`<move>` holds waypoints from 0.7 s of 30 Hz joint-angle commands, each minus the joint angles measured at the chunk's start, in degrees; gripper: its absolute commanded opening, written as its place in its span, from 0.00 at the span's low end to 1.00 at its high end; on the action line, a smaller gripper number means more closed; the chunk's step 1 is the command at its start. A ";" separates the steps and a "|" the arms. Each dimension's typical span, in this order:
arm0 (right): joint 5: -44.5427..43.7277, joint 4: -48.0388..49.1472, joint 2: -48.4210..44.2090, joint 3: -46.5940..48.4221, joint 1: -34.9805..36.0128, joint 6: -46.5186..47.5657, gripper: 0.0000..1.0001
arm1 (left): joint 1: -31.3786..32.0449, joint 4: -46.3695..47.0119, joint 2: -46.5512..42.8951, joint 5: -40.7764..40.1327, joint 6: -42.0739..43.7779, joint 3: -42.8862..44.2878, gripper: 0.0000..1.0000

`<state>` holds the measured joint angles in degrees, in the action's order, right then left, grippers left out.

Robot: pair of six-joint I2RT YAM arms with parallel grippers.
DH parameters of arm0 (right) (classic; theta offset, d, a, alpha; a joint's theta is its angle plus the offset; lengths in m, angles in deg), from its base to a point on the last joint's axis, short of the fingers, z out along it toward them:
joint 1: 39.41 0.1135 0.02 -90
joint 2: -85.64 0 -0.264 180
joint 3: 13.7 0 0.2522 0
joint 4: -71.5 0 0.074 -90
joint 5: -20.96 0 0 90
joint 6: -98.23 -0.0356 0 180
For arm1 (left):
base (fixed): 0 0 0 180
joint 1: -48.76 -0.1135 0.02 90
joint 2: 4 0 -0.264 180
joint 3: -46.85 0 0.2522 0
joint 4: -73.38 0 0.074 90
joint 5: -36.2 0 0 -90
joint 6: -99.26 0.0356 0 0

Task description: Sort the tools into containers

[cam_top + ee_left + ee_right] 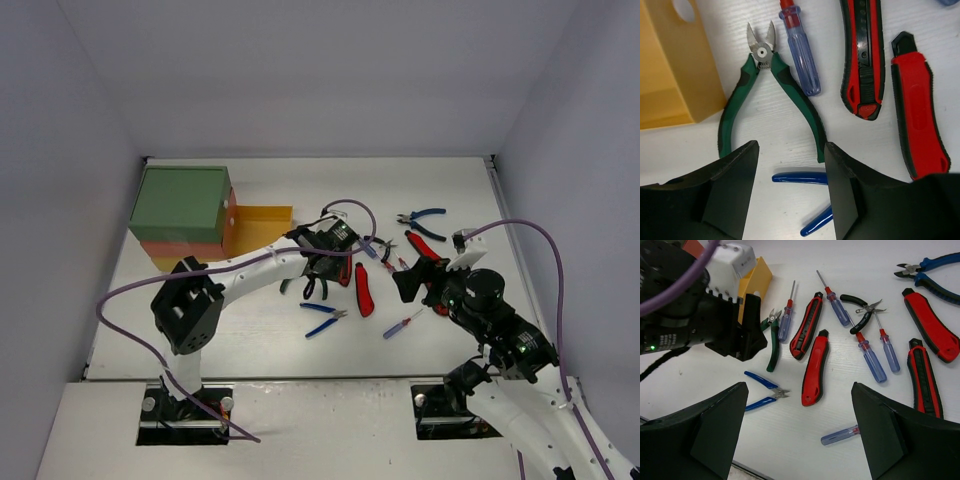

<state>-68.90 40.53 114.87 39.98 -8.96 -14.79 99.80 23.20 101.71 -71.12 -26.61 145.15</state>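
My left gripper (314, 268) (791, 150) is open and empty, low over the green-handled pliers (761, 52), with its fingers near the handle ends. Beside the pliers lie a blue-handled screwdriver (802, 55), two red-and-black utility knives (862, 55) (917, 100) and small blue pliers (800, 177). My right gripper (410, 284) (797, 390) is open and empty above the tool pile. Below it I see the blue pliers (765, 390), a red knife (815, 367) and a loose screwdriver (842, 435). The cabinet has a green top drawer (180, 203) and a pulled-out yellow drawer (262, 225) (670, 65).
More tools lie to the right: black pliers (860, 310), several screwdrivers (870, 357), two knives (930, 325) (925, 377) and blue-handled pliers (420, 222) at the far right. The left arm's wrist (715, 315) is close to my right gripper. White walls enclose the table.
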 commanded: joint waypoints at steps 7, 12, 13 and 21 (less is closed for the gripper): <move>-3.25 1.30 0.21 2.36 0.30 -0.84 0.82 | 0.46 5.34 4.97 4.21 -4.50 -1.04 0.51; -3.75 1.13 0.22 2.17 0.30 -0.80 0.81 | 0.55 6.27 7.43 5.63 -5.79 -1.31 0.46; -3.78 1.13 0.25 2.13 0.30 -0.80 0.81 | 0.59 6.27 7.54 5.67 -5.87 -1.31 0.44; -4.08 1.22 0.28 2.09 0.30 -0.90 0.82 | 1.23 6.02 6.35 6.07 -6.78 -1.82 0.13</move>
<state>-71.25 39.24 114.87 40.02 -8.96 -15.52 100.29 28.46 110.87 -65.55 -31.83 143.22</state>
